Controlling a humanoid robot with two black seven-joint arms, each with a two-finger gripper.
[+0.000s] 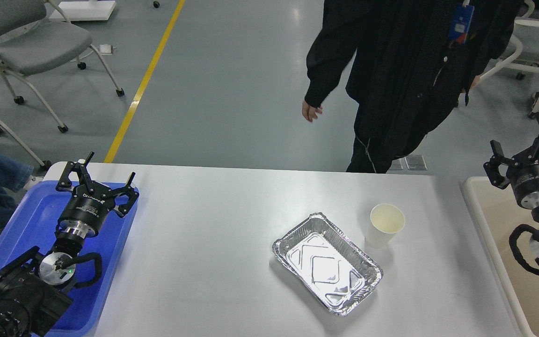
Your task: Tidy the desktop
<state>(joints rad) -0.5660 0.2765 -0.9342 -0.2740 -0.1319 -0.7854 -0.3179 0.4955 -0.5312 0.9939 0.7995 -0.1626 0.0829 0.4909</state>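
1. Broadly, the white desktop (213,243) fills most of the head view, running from the near edge up to the grey floor (232,84), with its rounded far-left corner showing beside the tray.
2. A person in a dark coat (405,79) stands just past the far edge of the desktop, one bare hand hanging at their side and a blue badge at the chest.
3. A grey chair on castors (31,47) sits on the floor at the upper left, near a yellow floor line (143,84).
4. A blue tray (21,238) lies against the left end of the desktop; a beige bin (498,243) lies against the right end.
5. My left arm comes up over the blue tray, and the left gripper (105,180) hangs above the tray's far corner with its fingers spread apart, grasping nothing.
6. My right arm rises over the beige bin, and the right gripper (524,147) is above the bin's far edge, fingers parted and empty.
7. A shiny foil tray (328,262) rests on the desktop right of centre, turned at an angle, empty inside.
8. A white paper cup (384,227) stands upright just beside the foil tray's far right corner.
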